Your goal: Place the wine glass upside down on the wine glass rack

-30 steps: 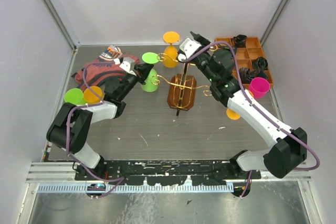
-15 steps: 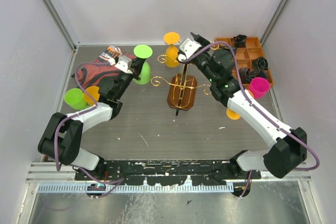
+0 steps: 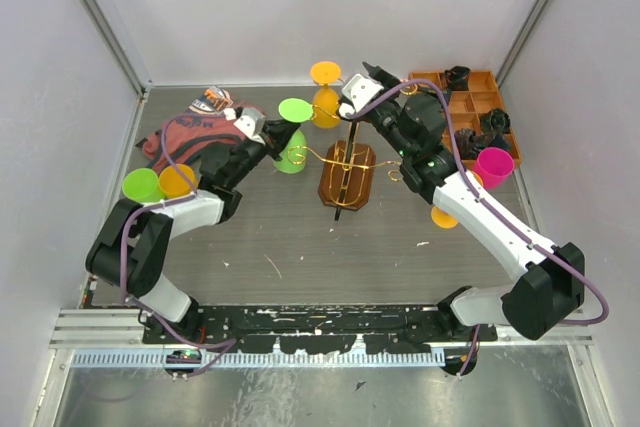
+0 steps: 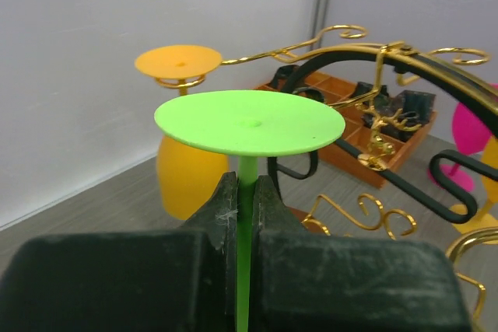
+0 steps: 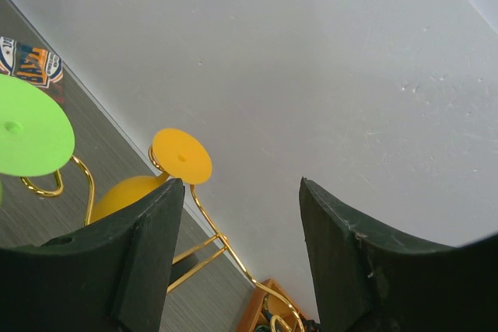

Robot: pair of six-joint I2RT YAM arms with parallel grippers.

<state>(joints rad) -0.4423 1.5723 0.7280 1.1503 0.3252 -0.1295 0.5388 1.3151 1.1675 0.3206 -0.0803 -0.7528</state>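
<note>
Both arms [image 3: 190, 209] outstretched, left jaws pinching glass [image 4: 249, 122]

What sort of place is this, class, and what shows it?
Probably a robot test cell in a lab: plain white walls box in the table, two robot arms are bolted to a metal rail, and props like a gold wine glass rack and a green plastic glass are set out.
</note>
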